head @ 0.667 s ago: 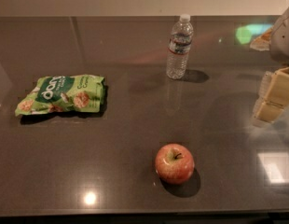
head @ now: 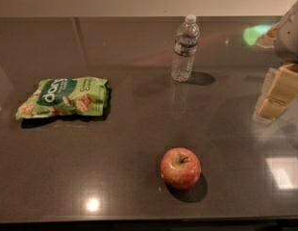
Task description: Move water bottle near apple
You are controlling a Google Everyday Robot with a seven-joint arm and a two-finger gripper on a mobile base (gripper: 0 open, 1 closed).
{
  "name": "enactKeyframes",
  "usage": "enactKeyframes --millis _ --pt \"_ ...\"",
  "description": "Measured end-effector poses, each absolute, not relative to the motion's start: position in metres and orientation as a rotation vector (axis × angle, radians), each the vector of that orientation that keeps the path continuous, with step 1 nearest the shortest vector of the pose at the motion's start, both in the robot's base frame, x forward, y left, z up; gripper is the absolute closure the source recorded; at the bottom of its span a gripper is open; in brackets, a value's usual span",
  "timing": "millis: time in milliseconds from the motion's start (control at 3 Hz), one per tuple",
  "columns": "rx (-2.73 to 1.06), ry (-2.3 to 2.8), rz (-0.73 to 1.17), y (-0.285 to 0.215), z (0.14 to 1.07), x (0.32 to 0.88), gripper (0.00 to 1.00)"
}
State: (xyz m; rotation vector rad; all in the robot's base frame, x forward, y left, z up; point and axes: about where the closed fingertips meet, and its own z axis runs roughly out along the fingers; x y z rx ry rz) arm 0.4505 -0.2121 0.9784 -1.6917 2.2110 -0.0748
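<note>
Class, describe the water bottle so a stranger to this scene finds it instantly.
On the dark table, look to the far side, left of the pincer at the right edge. The water bottle stands upright there: clear and ribbed with a white cap, the only tall thing, unlike the red apple and flat green snack bag.

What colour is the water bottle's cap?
White cap on the water bottle, camera view; the tool is at the right edge.

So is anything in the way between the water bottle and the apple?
No, only table lies between the water bottle and the apple. The green snack bag sits far left, and the gripper hangs at the right edge.
</note>
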Motion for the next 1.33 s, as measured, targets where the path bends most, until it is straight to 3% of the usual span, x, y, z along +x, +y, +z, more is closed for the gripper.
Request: enactKeyframes --millis 1333 --pt "-1.405 2.027 0.204 -0.199 0.969 0.585 0.00"
